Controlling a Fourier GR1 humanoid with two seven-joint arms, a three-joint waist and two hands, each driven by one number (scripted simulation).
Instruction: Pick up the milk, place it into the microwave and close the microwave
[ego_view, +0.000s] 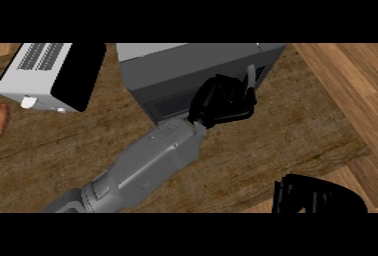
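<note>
A white appliance with a slotted top, a black front and a small white knob stands on the dark wooden counter. Just below the appliance, at the left edge, a sliver of something reddish-brown shows. Far right of the appliance, past the counter's edge, lie paler wooden planks.

Single head view, steep downward onto counter, close in; microwave seemingly at top edge.

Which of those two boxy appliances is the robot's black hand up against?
The dark grey microwave in the middle; the left hand overlaps it. The white appliance with a black panel sits apart, far left.
</note>
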